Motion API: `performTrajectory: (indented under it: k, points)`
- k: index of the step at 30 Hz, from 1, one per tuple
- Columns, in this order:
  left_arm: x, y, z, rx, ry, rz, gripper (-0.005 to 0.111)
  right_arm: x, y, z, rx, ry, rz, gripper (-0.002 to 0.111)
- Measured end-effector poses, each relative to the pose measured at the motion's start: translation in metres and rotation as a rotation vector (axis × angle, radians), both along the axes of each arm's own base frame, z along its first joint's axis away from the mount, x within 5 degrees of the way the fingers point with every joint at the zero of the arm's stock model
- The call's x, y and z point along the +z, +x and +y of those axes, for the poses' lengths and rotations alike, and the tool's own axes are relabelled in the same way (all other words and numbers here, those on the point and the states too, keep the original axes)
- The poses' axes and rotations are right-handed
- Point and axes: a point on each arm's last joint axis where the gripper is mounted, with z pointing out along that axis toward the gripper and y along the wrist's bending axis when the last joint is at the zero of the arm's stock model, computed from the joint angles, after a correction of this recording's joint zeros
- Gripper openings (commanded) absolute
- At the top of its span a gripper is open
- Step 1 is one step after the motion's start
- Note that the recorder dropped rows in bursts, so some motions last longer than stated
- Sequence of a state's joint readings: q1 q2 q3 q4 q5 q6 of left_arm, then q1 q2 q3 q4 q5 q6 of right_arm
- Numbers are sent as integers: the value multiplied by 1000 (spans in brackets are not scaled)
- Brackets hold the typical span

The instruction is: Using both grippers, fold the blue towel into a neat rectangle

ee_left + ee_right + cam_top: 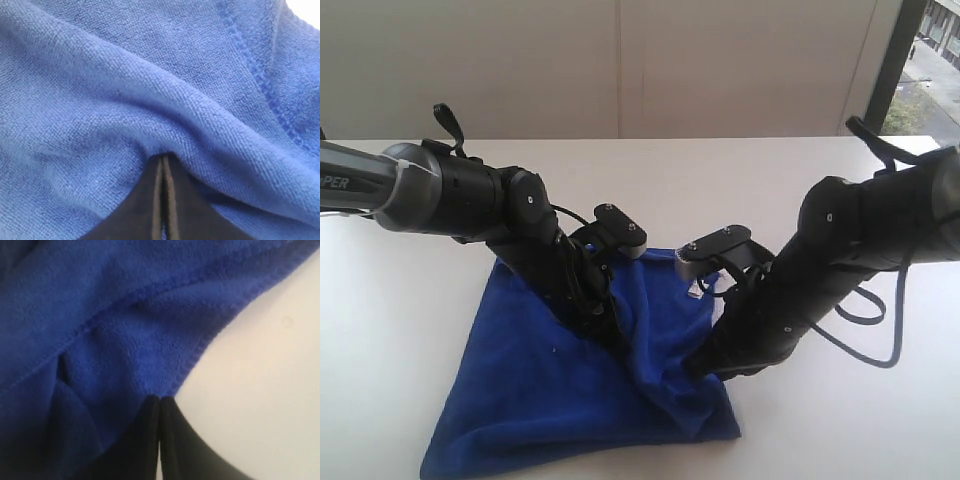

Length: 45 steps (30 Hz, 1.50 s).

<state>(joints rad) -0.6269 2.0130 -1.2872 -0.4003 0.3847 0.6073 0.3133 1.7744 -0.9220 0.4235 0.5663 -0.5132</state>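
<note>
The blue towel [545,390] lies rumpled on the white table [720,180], with its middle drawn up into a ridge between the two arms. A small white connector [695,292] shows on my right gripper's camera cable. My left gripper [610,325] reaches down into that ridge. In the left wrist view its fingers [150,200] are pressed together at the left gripper [163,159], pinching a fold of towel [125,75]. My right gripper [702,366] is at the towel's right side. The right gripper [160,400] is shut on the hemmed edge of the towel [125,340].
Bare white table [260,390] lies beside the towel's right edge. A black cable [880,335] loops on the table under the right arm. A white wall runs behind the table, with a window [930,60] at the far right.
</note>
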Motion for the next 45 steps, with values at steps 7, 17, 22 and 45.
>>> performTrajectory:
  k: [7,17,22,45]
  points:
    - [0,0,0,2,0,1,0,-12,2,12,8,116,39,0]
    - [0,0,0,2,0,1,0,-21,-5,21,67,214,131,0]
    - [0,0,0,3,-1,2,0,-21,-10,23,97,234,183,0]
    - [33,-6,12,-53,21,-52,0,-19,-19,7,155,45,246,0]
